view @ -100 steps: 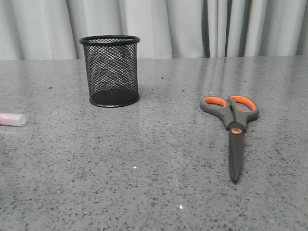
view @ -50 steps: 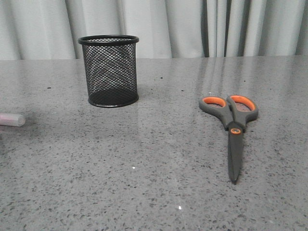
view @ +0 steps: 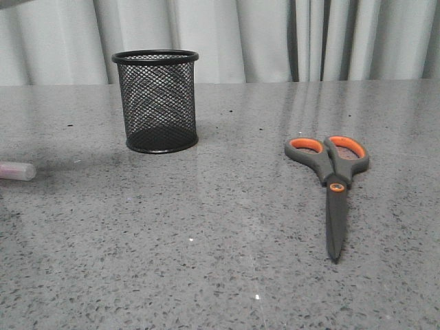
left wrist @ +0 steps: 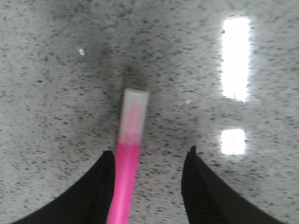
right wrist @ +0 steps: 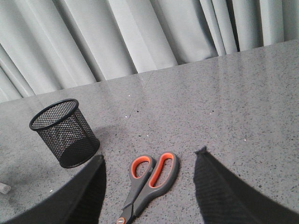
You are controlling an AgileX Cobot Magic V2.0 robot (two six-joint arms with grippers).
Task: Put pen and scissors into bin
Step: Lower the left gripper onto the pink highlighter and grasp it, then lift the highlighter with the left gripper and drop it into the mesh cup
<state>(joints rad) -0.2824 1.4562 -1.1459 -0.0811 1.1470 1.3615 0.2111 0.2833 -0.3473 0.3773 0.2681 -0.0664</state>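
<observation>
The pink pen (left wrist: 125, 179) with its pale cap lies on the grey table. My left gripper (left wrist: 149, 156) is open low over it, and the pen lies between the jaws close against one finger (left wrist: 100, 186). In the front view only the pen's cap end (view: 16, 170) shows at the left edge. The scissors (view: 334, 179) lie closed at the right, handles toward the back; they also show in the right wrist view (right wrist: 150, 181). My right gripper (right wrist: 149, 156) is open and empty, held back from them. The black mesh bin (view: 157, 100) stands upright at the back left, also seen in the right wrist view (right wrist: 65, 133).
Grey curtains (view: 275, 38) hang behind the table's far edge. Bright light reflections (left wrist: 235, 58) lie on the tabletop near the pen.
The front view has shifted very slightly. The pen's cap end at the left edge looks darker, as a shadow has come over that part of the table. Bin and scissors have not moved.
</observation>
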